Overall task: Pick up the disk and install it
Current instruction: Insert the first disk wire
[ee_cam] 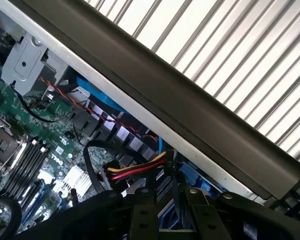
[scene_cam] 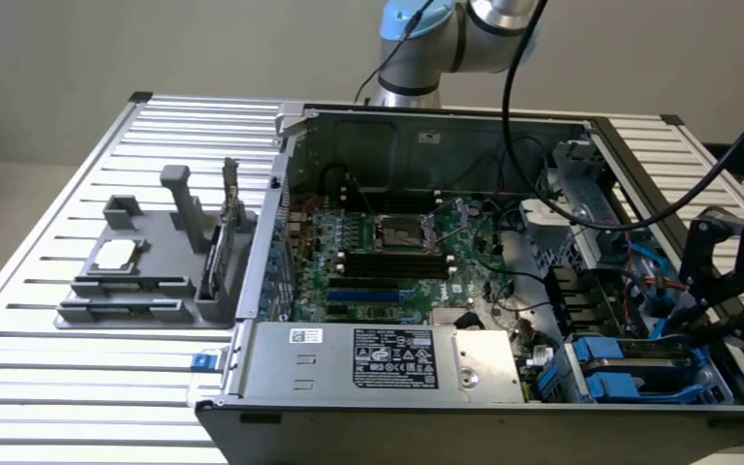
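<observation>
In the exterior view the disk, silver-grey in a thin blue frame, stands on its edge in the drive bay at the front right corner of the open computer case. My black gripper reaches down over the case's right wall to the disk's right end. In the wrist view my gripper has its two fingers standing close together, with a strip of blue frame between them. More of the blue disk frame shows just beyond, under the case's wall.
A long silver power-supply box fills the case's front. The green motherboard lies behind it. Yellow and red cables run close to my fingers. A grey fixture holding a small silver chip stands on the slatted table.
</observation>
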Motion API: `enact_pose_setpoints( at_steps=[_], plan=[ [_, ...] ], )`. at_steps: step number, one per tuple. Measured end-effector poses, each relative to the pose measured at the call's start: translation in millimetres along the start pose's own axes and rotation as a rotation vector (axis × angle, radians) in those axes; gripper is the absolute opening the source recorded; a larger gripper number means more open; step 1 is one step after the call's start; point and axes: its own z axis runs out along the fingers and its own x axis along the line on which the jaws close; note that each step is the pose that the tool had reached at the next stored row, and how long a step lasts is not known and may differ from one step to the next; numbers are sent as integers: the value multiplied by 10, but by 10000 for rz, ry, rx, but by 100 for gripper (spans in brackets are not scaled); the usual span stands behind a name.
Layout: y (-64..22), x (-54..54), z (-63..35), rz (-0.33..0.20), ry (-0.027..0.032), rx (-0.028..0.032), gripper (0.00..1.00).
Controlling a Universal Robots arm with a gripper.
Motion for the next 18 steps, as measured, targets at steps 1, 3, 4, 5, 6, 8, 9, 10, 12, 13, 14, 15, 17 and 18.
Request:
enact_pose_setpoints(
  at_steps=[1, 3, 4, 5, 6, 8, 9, 10, 12, 13, 14, 15, 17, 18],
  plan=[
    [0, -1, 1, 6, 10, -8, 28],
    [3, -3, 2, 16, 31, -25, 28],
    [8, -6, 3, 16, 41, -33, 28],
    [11, -9, 3, 16, 51, -41, 28],
    [13, -11, 4, 17, 65, -51, 28],
    [15, -13, 8, 17, 96, -74, 28],
    [16, -14, 10, 15, 114, -87, 28],
    [17, -15, 12, 13, 132, -100, 28],
    [21, -18, 15, 9, 165, -124, 28],
    [22, -19, 16, 8, 179, -134, 28],
    [24, -21, 17, 7, 193, -145, 28],
    [25, -22, 18, 7, 206, -155, 28],
    [28, -24, 19, 5, 224, -168, 28],
    [29, -25, 20, 4, 235, -175, 28]
  ],
)
